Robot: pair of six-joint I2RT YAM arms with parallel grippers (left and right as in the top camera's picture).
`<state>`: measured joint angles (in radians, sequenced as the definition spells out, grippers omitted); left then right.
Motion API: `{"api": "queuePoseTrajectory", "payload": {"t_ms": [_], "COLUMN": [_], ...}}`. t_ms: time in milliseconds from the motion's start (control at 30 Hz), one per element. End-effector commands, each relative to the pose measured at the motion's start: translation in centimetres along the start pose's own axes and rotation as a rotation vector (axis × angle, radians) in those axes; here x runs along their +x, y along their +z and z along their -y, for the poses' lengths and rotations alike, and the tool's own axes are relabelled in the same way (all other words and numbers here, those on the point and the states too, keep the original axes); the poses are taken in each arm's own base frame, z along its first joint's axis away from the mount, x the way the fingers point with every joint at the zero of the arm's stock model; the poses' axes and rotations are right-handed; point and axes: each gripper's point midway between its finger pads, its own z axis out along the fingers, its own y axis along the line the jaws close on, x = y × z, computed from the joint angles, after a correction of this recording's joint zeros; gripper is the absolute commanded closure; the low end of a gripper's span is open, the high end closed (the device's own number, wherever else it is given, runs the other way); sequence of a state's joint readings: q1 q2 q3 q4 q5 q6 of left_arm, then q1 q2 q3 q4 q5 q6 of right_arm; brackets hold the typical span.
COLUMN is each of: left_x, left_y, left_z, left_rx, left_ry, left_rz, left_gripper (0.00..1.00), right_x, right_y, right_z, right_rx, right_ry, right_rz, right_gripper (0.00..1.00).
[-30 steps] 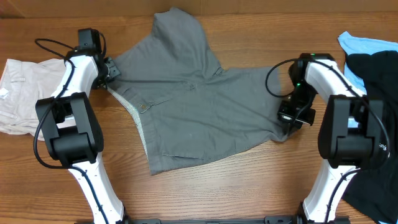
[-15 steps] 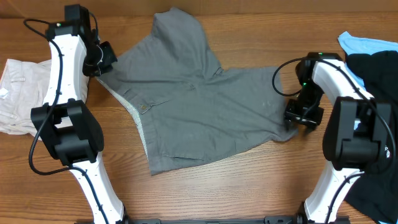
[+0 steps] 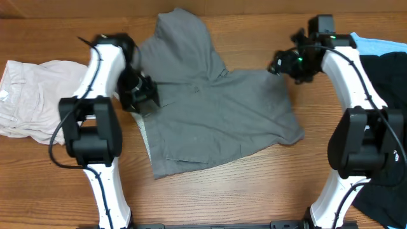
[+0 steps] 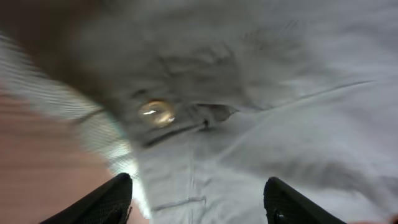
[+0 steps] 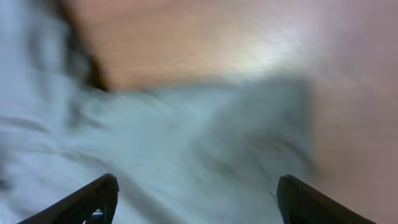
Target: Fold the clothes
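The clothes are grey shorts (image 3: 216, 108) lying spread out in the middle of the table, one leg pointing to the far side, the other to the right. The pale inside of the waistband (image 3: 145, 130) shows along the left edge. My left gripper (image 3: 145, 95) hovers open over the waistband; in the left wrist view its jaws (image 4: 196, 200) stand wide above the shorts' button (image 4: 157, 112) and fly, holding nothing. My right gripper (image 3: 280, 63) is open above the upper edge of the right leg; its view shows blurred grey cloth (image 5: 186, 143) between empty fingers (image 5: 87, 202).
A cream garment (image 3: 28, 95) lies at the left edge of the wooden table (image 3: 241, 191). A black garment (image 3: 388, 83) and a light-blue one (image 3: 375, 44) lie at the right, behind the right arm.
Both grippers have opened and let go of the shorts. The left one moved right and nearer, onto the waistband. The right one moved from the right leg's hem toward the far side.
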<state>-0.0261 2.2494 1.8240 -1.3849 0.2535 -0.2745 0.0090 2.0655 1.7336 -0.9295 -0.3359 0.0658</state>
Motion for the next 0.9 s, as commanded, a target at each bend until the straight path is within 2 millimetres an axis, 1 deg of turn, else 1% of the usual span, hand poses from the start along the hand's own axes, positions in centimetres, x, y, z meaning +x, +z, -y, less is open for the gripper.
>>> {"api": "queuePoseTrajectory", "payload": {"t_ms": [0,33,100,133,233,267,300,367,467,567,600,667,700,800,867], "left_x": [1.8,2.1,3.0,3.6,5.1,5.7,6.4,7.7,9.1,10.4,10.8,11.2,11.5,11.4,11.3], "left_y": [3.9,4.5,5.8,6.5,7.6,8.0,8.3,8.8,9.1,8.6,8.2,7.6,7.1,6.9,6.8], "left_z": [-0.1,-0.2,-0.8,-1.5,-3.1,-3.6,-4.4,-6.2,-8.7,-11.3,-12.5,-14.0,-15.2,-16.2,-16.7], "left_rx": [-0.064,-0.071,-0.117,-0.151,-0.220,-0.242,-0.270,-0.341,-0.427,-0.528,-0.577,-0.634,-0.672,-0.662,-0.653], "left_ry": [-0.025,-0.028,-0.053,-0.067,-0.085,-0.091,-0.099,-0.135,-0.187,-0.261,-0.298,-0.343,-0.385,-0.438,-0.457], "left_rz": [-0.061,-0.068,-0.090,-0.106,-0.146,-0.163,-0.186,-0.218,-0.250,-0.274,-0.280,-0.279,-0.279,-0.278,-0.279], "left_gripper": [0.30,0.30,0.30,0.30,0.30,0.30,0.30,0.30,0.29,0.29,0.29,0.28,0.27,0.27,0.28], "right_x": [-2.7,-3.2,-4.6,-5.5,-6.7,-7.0,-7.0,-6.5,-4.6,-3.0,-2.7,-2.2,-1.9,-1.4,-0.3], "right_y": [0.9,1.4,2.7,3.8,6.0,6.8,7.8,9.9,12.9,14.8,15.2,15.6,15.8,16.1,16.5], "right_z": [-5.5,-6.0,-7.4,-8.4,-9.6,-10.0,-10.5,-11.2,-11.8,-12.3,-12.6,-13.3,-14.0,-15.4,-16.9], "right_rx": [-0.136,-0.144,-0.166,-0.185,-0.221,-0.242,-0.269,-0.316,-0.343,-0.345,-0.347,-0.354,-0.361,-0.375,-0.388], "right_ry": [-0.161,-0.180,-0.226,-0.243,-0.227,-0.214,-0.207,-0.205,-0.211,-0.218,-0.222,-0.236,-0.247,-0.271,-0.294], "right_rz": [0.108,0.128,0.188,0.230,0.284,0.294,0.299,0.284,0.223,0.182,0.174,0.166,0.163,0.163,0.148], "right_gripper": [0.14,0.13,0.13,0.13,0.14,0.20,0.21,0.22,0.22,0.22,0.22,0.22,0.21,0.22,0.22]}}
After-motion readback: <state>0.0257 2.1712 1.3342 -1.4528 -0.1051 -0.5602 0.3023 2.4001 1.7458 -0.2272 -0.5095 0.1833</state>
